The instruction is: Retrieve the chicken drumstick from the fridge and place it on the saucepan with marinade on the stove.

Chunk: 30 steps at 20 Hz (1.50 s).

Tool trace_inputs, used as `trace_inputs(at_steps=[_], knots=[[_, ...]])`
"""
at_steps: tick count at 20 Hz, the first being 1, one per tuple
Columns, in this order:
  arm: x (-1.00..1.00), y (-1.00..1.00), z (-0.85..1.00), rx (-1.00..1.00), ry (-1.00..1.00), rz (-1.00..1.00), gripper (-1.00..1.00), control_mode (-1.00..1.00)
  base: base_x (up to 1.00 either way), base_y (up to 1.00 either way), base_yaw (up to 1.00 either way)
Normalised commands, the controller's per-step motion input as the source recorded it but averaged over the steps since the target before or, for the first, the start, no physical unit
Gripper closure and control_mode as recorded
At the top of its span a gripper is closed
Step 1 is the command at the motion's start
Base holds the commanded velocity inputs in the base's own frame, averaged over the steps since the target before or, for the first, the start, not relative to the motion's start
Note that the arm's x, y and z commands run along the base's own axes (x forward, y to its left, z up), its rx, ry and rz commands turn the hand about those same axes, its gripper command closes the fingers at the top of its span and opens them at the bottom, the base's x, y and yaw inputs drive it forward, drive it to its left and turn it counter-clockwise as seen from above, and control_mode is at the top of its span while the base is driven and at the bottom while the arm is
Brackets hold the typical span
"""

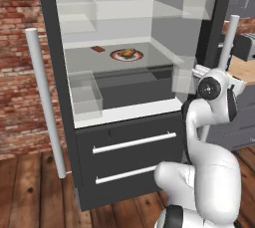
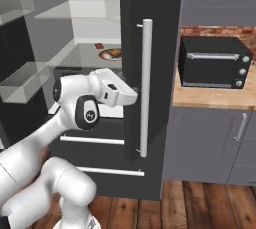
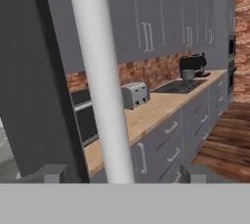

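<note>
One drumstick (image 1: 129, 52) sat on a red-rimmed plate (image 1: 118, 57) on the fridge (image 1: 129, 172) shelf, a flat dark red piece (image 1: 97, 49) just left of the plate. Fridge doors stood open, so step one looked done. Still left, by my read: reach in, grab the drumstick, carry it to the stove (image 3: 178, 87), drop it in the saucepan. Drumstick untouched, not lifted. Saucepan and marinade too small to make out from here.

Gripper (image 3: 118, 171) was at the right door's bar handle (image 2: 146, 88), well apart from the drumstick, which lay up and to the left inside the fridge. Jaws spread wide, one tip (image 3: 52, 171) left of the bar and one tip (image 3: 197, 171) right of it, bar between them, no contact seen. Holding nothing. In the right base view the white hand (image 2: 114, 89) sat just beside the door edge, lower than the shelf with the plate.

Past the handle ran a wooden tabletop (image 3: 146, 113) with a toaster (image 3: 135, 94), the stove further along, a dark coffee machine (image 3: 193, 65) behind it. A black toaster oven (image 2: 214, 62) sat on the tabletop right of the fridge. Likely next: pull off the handle, swing left and up to the shelf.
</note>
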Motion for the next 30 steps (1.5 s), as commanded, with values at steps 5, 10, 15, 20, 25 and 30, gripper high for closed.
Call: trace_inputs(at_steps=[5,10,15,20,25,30], knots=[[-0.83,0.63,1.00,0.00,0.17,0.03,-1.00,-1.00,0.00,0.00,0.00],[-0.68,0.93,0.38,-0.04,0.39,0.15,-1.00,-1.00,0.00,0.00,0.00],[-0.24,0.95,0.00,-0.10,0.25,0.21,-1.00,-1.00,0.00,0.00,0.00],[0.13,0.11,0.00,-0.02,0.00,0.01,-1.00,-1.00,0.00,0.00,0.00],[0.54,0.00,-0.06,0.00,0.00,0.00,-1.00,-1.00,0.00,0.00,0.00],[0.73,0.00,-0.13,0.00,0.00,0.00,-1.00,-1.00,0.00,0.00,0.00]])
